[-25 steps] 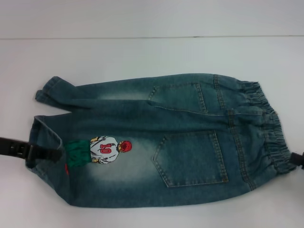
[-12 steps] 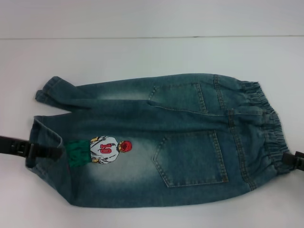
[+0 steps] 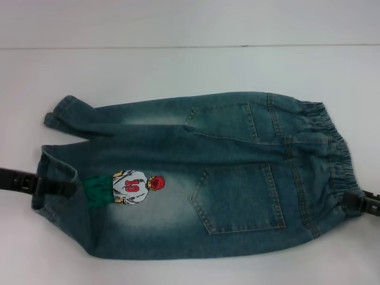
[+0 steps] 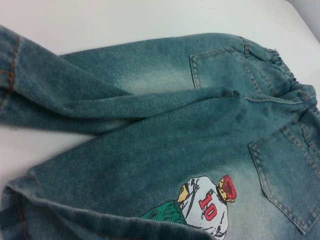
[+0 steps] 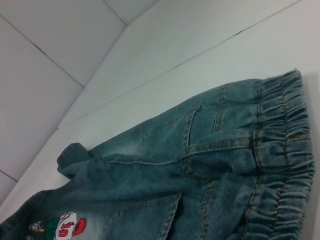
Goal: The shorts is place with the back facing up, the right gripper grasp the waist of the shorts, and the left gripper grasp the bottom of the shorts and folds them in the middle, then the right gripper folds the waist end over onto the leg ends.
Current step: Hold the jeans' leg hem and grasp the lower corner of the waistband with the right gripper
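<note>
The faded blue denim shorts (image 3: 196, 178) lie flat, back pockets up, legs pointing left. The ruffled waist (image 3: 332, 154) is at the right; the right wrist view shows it close up (image 5: 285, 150). The leg ends (image 3: 62, 113) lie at the left. The number 10 player print (image 3: 133, 187) sits on the near leg. My left gripper (image 3: 62, 189) comes in from the left edge and is shut on the near leg's hem, which is puckered up around it. My right gripper (image 3: 358, 202) touches the near corner of the waist at the right edge.
The shorts rest on a plain white table (image 3: 178, 65). A seam in it runs across the top of the head view. In the right wrist view a pale tiled floor (image 5: 45, 75) lies beyond the table's edge.
My right gripper has slid left onto the near corner of the waist. The left gripper shifted slightly, and the near hem folded over a small red print.
</note>
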Action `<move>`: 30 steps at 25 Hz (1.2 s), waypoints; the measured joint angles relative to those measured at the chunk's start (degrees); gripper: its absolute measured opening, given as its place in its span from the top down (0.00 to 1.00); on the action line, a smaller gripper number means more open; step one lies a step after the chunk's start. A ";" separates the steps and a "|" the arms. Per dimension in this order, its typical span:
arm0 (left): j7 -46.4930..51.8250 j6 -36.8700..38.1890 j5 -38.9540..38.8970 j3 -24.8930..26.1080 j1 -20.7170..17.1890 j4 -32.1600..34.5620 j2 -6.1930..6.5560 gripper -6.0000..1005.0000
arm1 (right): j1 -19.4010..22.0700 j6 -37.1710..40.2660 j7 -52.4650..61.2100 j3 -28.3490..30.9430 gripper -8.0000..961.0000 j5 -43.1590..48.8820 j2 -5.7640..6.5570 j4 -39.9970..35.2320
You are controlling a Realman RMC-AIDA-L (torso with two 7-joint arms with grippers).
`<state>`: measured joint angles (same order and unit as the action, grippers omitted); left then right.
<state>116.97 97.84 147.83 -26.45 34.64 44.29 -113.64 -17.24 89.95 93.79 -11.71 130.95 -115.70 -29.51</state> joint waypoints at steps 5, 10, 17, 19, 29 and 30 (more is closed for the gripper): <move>0.00 -0.07 0.00 0.00 0.12 0.00 0.10 0.94 | -0.05 -0.15 0.11 -0.23 0.04 0.00 -0.21 0.07; 0.00 -0.26 0.00 0.00 0.45 0.00 0.10 0.94 | 0.34 -0.30 0.49 -0.25 0.04 0.00 -0.29 0.07; 0.00 -0.73 0.01 0.00 0.60 0.00 0.13 0.94 | 0.70 -0.35 0.59 0.03 0.04 0.00 -0.32 0.07; 0.01 -0.75 0.00 -0.01 0.60 0.00 0.15 0.94 | 0.59 -0.34 0.58 -0.02 0.04 -0.01 -0.32 0.07; -0.05 -0.74 -0.61 -0.02 0.60 0.00 0.18 0.94 | -0.94 -0.60 0.66 -0.91 0.05 0.00 -0.55 0.23; -0.06 -0.74 -0.64 0.00 0.60 0.00 0.18 0.94 | -1.01 -0.45 0.64 -0.97 0.05 0.00 -0.59 0.34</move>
<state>116.91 97.10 147.18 -26.45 35.24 44.29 -113.46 -18.26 89.51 94.44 -12.68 130.95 -116.29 -29.17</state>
